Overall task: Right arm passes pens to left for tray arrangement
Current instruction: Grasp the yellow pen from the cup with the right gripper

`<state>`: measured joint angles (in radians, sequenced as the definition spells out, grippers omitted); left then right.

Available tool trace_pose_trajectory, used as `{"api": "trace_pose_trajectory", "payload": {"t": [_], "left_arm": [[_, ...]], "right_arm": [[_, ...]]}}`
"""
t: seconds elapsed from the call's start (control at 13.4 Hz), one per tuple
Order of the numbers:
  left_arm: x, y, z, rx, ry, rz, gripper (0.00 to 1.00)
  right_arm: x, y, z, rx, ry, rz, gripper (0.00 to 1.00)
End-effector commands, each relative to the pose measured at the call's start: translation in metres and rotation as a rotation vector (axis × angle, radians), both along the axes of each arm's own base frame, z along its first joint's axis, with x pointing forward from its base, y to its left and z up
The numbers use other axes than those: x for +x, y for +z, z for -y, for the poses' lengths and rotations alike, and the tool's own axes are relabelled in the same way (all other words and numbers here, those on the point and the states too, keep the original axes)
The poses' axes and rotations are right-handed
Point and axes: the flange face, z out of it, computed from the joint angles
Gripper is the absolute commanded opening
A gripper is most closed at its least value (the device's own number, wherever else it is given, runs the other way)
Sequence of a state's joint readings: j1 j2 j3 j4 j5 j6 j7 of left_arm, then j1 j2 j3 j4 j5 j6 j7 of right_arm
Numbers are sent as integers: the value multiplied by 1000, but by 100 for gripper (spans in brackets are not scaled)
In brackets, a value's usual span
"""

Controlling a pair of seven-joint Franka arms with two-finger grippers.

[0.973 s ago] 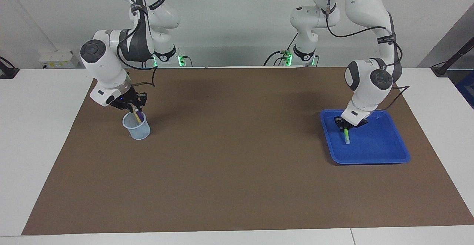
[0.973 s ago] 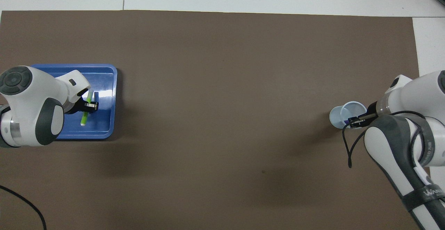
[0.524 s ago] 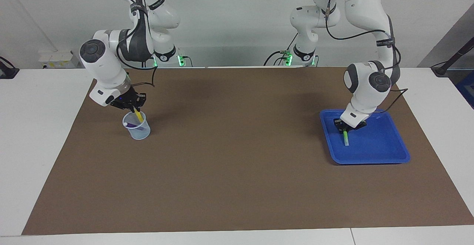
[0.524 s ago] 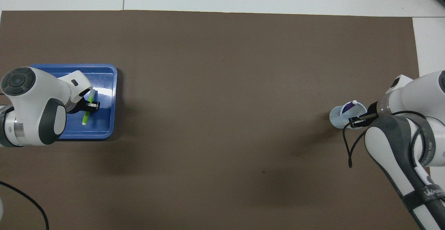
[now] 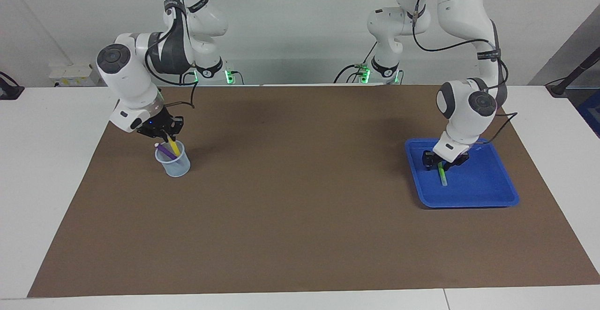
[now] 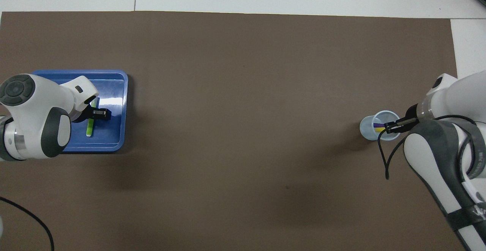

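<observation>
The blue tray (image 5: 487, 192) lies at the left arm's end of the table. The green pen (image 5: 442, 176) lies flat in it. My left gripper (image 5: 443, 160) hangs low over the pen's upper end, its fingers open on either side. In the overhead view the green pen (image 6: 90, 127) lies in the tray (image 6: 114, 137) under the left gripper (image 6: 97, 113). My right gripper (image 5: 167, 136) is just above the pale-blue cup (image 5: 176, 167), shut on the top of the yellow pen (image 5: 174, 147). The purple pen (image 5: 164, 150) leans in the cup. The overhead view shows the right gripper (image 6: 393, 125), yellow pen (image 6: 379, 129) and purple pen (image 6: 377, 124).
A brown mat (image 5: 300, 207) covers the table between the cup and the tray. White table (image 5: 47, 160) borders the mat on three sides. A black cable (image 6: 22, 217) hangs from the left arm above the mat.
The left gripper has let go of the green pen, which now lies flat in the tray. The right gripper has risen a little with the yellow pen; the purple pen has shifted in the cup.
</observation>
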<state>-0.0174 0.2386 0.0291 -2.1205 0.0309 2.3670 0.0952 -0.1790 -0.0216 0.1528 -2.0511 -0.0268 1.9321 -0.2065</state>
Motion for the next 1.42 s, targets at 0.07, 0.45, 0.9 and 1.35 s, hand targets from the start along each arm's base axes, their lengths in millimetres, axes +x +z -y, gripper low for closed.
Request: {"api": "trace_pose_trajectory", "payload": {"t": [0.07, 0.45, 0.9, 1.35], "left_arm": [[6, -2, 2, -47, 42, 11, 63], [23, 26, 2, -59, 51, -1, 92], [50, 107, 7, -145, 103, -90, 100], [50, 171, 33, -534, 615, -235, 100]], "right_arm": [[16, 62, -17, 4, 52, 6, 0], [23, 136, -73, 72, 114, 96, 0], [17, 155, -146, 374, -111, 111, 0], [-5, 152, -257, 529, -317, 176, 0]]}}
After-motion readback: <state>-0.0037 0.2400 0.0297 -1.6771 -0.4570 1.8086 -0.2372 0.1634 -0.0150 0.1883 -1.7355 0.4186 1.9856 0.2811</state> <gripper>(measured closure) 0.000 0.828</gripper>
